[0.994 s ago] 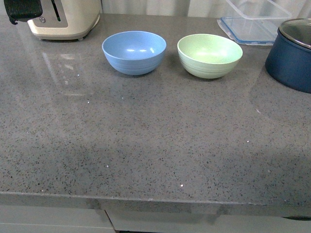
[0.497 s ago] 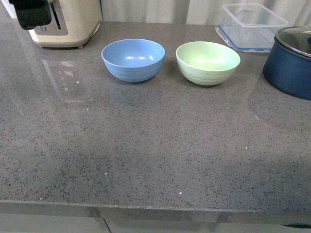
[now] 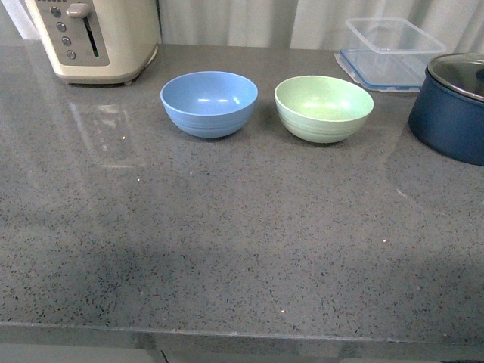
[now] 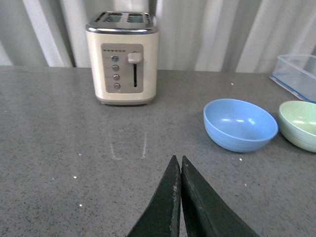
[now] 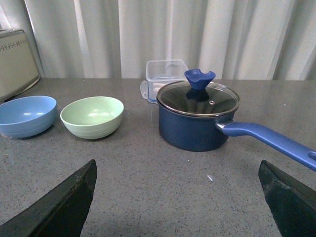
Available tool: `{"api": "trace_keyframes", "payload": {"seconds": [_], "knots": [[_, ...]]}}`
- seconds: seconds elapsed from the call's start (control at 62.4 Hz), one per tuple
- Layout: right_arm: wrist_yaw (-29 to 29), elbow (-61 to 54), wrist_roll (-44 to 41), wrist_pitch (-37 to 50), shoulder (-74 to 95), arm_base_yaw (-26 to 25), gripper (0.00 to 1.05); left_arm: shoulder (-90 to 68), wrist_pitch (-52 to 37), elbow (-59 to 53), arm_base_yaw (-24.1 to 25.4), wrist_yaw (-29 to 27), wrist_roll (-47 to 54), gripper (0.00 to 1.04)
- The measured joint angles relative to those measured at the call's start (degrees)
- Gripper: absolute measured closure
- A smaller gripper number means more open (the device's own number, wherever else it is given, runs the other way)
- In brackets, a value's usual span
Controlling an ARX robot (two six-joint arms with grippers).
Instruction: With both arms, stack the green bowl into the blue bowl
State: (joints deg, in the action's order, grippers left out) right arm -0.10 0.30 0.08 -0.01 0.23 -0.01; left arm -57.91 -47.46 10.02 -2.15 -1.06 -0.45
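Jaws pinched left, wide right; green bowl (image 3: pixel 324 109) untouched.

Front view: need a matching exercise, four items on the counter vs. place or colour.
Column A
1. toaster
2. blue bowl
3. green bowl
4. pot

Column B
a. dark navy, far right
b. back left corner
c. between blue bowl and pot
d. between toaster and green bowl

Pairs: 1-b, 2-d, 3-c, 4-a
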Motion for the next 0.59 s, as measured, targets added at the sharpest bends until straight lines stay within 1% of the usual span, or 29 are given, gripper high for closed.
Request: {"api": "trace_keyframes", "payload": {"seconds": [0.096, 0.369, 0.465, 0.593], "knots": [[0.0, 0.0, 0.0, 0.0, 0.0, 0.0, 0.1, 4.2, 1.8, -2.3, 1.9, 0.7, 0.0, 1.01], [0.0, 0.0, 0.0, 0.0, 0.0, 0.0, 0.1, 14.0, 8.0, -6.2, 2.0, 0.9, 0.0, 1.01], [0.0, 0.0, 0.0, 0.0, 0.0, 0.0, 0.1, 15.0, 5.9, -8.4, 2.0, 0.9, 0.0, 1.01], [0.0, 0.0, 0.0, 0.0, 0.0, 0.0, 0.1, 21.4, 11.9, -8.8, 2.0, 0.9, 0.0, 1.01]]}}
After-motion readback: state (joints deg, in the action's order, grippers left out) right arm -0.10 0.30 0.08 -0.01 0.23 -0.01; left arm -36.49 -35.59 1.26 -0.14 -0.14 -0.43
